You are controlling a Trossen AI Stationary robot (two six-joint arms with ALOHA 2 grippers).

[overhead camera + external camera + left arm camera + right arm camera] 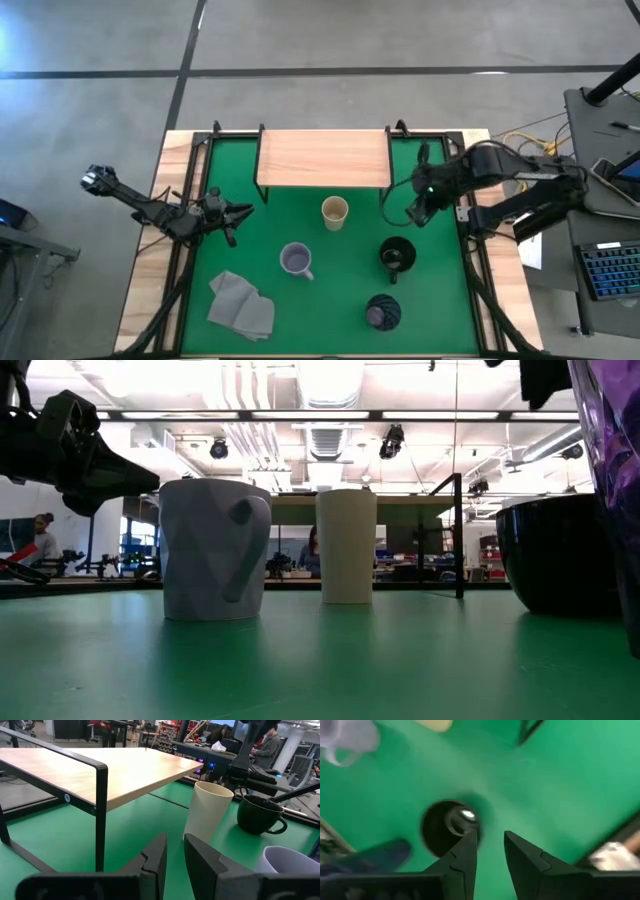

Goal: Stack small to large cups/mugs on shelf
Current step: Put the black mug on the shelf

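Observation:
All four vessels stand upright on their bases on the green mat (pixel 300 320): the cream cup (pixel 335 212), the lavender-grey mug (pixel 296 260), the black mug (pixel 397 254) and the dark purple tumbler (pixel 382 313). The light-wood shelf (pixel 325 158) stands on its black legs at the mat's far edge, with nothing on its board. My right gripper (pixel 415 215) hangs over the mat just beyond the black mug (pixel 447 827), pointing down, fingers close together, empty. My left gripper (pixel 240 212) is level at the mat's left, pointing toward the cream cup (pixel 207 815), fingers close together, empty.
A grey folded cloth (pixel 241 304) lies at the mat's near left. The shelf's black leg (pixel 101 815) stands just ahead of my left gripper. Black frame rails run along the mat's sides. Cables and equipment sit beyond the table's right edge.

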